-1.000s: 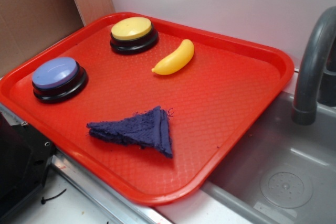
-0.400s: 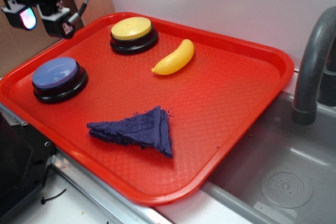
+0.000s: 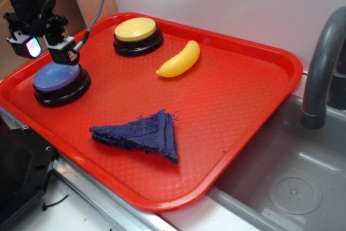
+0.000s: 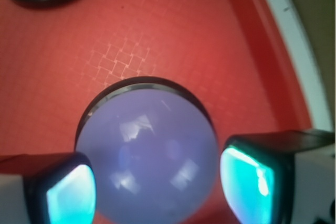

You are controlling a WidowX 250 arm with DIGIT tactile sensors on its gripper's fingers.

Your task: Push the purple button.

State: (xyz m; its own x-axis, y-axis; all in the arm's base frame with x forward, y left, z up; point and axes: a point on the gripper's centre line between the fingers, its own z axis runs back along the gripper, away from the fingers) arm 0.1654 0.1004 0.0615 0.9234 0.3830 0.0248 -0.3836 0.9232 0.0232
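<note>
The purple button [image 3: 57, 78], a periwinkle dome on a black round base, sits at the left end of the red tray [image 3: 243, 106]. My gripper [image 3: 47, 51] hangs just above its far edge, open, fingers spread and holding nothing. In the wrist view the purple button [image 4: 147, 150] fills the space below and between the two glowing teal pads [image 4: 247, 184], close underneath. I cannot tell whether the fingers touch the cap.
A yellow-capped button [image 3: 137, 34] stands at the tray's back, a yellow toy banana [image 3: 180, 60] to its right, a dark purple folded cloth [image 3: 143, 133] near the front. A grey sink [image 3: 292, 182] and faucet [image 3: 321, 68] lie to the right; brown board behind the arm.
The gripper has come in from the upper left and dropped down toward the purple button, from well above the tray's corner to just over the cap. Nothing on the tray has moved.
</note>
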